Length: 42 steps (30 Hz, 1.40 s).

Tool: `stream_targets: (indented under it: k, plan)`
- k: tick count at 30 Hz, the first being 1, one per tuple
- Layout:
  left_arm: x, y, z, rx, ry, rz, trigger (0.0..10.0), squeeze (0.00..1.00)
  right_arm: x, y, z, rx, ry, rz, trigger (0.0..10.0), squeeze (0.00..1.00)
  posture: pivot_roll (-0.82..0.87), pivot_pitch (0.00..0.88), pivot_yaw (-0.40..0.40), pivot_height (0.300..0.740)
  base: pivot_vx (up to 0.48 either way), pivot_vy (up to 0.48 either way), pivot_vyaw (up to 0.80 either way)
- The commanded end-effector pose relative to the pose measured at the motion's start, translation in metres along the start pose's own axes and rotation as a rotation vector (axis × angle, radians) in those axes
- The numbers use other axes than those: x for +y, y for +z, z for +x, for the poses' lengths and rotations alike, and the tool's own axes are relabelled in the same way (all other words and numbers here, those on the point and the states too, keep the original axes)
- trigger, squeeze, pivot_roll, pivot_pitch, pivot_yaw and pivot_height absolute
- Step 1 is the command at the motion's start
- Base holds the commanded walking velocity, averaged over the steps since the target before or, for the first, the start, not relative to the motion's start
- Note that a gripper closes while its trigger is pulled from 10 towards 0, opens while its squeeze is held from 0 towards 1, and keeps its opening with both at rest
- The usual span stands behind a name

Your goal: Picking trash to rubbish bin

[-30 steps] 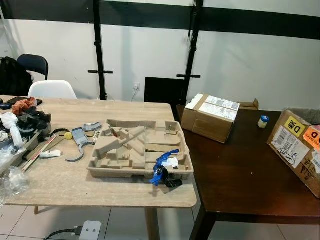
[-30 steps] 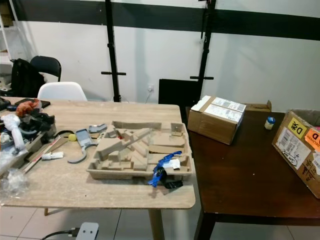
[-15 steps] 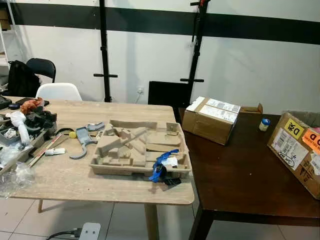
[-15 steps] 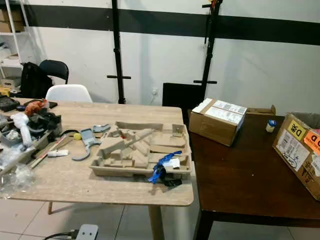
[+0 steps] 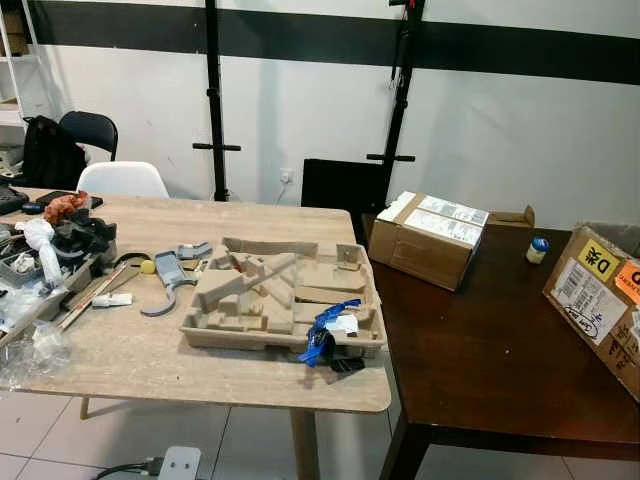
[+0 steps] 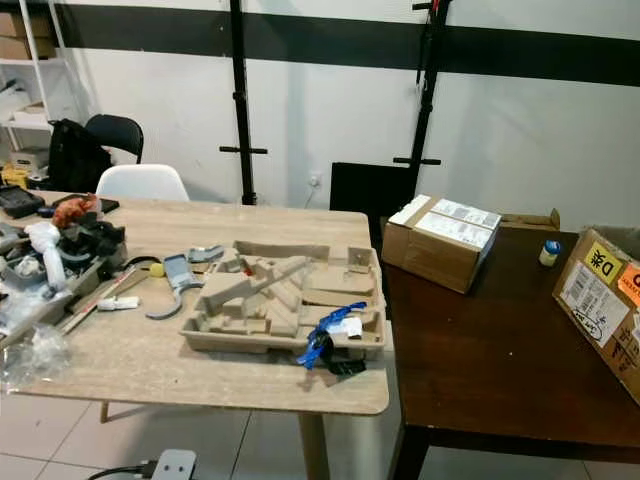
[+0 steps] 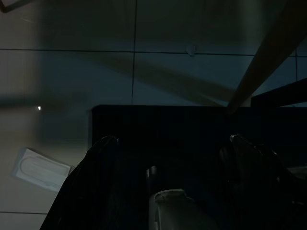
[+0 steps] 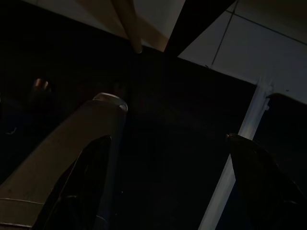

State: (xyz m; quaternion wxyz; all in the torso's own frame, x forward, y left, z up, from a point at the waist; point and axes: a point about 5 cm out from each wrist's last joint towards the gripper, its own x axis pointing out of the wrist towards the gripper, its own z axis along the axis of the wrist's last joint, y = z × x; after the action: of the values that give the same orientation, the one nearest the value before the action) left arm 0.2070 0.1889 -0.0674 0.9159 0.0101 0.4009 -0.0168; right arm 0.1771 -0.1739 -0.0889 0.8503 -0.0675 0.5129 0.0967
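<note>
A moulded brown pulp packaging tray (image 5: 280,300) lies on the light wooden table (image 5: 150,360), close to its right front corner. Crumpled blue and white wrapping with a black piece (image 5: 328,338) rests on the tray's front right edge. My left gripper (image 7: 170,153) hangs idle over the tiled floor, fingers apart and empty. My right gripper (image 8: 168,158) also hangs low in shadow by the table legs, fingers spread with nothing between them.
Tools, a grey clamp (image 5: 160,285), plastic bags and clutter crowd the wooden table's left end. A dark table (image 5: 480,360) adjoins on the right with two cardboard boxes (image 5: 428,238) (image 5: 600,300) and a small jar (image 5: 537,250). Chairs (image 5: 120,180) and black stands (image 5: 215,100) stand behind.
The whole picture has shifted and drawn back a little, so the camera has moved. Things on the tables lie as before.
</note>
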Motion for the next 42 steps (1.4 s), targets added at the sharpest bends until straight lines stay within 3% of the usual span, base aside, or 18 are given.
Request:
stream_targets:
  k: [1,22,24,27,42]
  plan:
    - [-0.0036,-0.0018,-0.0002,0.001,-0.013,0.003,10.0,0.00,-0.0008,-0.0024,-0.0004,0.005,0.000,-0.010,10.0,0.00,0.07,0.006,-0.051,0.740,0.000,-0.326,0.00]
    - [-0.0038,-0.0033,-0.0006,0.005,-0.012,-0.004,10.0,0.00,-0.0006,-0.0026,-0.0004,0.008,0.001,-0.012,10.0,0.00,0.07,0.011,-0.052,0.740,0.000,-0.406,0.00]
    - [-0.0043,-0.0043,-0.0005,0.012,-0.015,-0.038,10.0,0.00,-0.0006,-0.0025,-0.0004,0.008,0.001,-0.012,10.0,0.00,0.07,0.010,-0.053,0.740,0.000,-0.360,0.00]
    - [-0.0049,-0.0030,0.0000,0.011,-0.023,-0.090,10.0,0.00,-0.0007,-0.0025,-0.0004,0.007,0.000,-0.011,10.0,0.00,0.07,0.011,-0.052,0.740,0.000,0.160,0.00]
    - [-0.0048,-0.0021,0.0002,0.016,-0.037,-0.091,10.0,0.00,-0.0005,-0.0020,-0.0003,0.006,0.001,-0.007,10.0,0.00,0.07,0.013,-0.050,0.740,0.000,0.480,0.00]
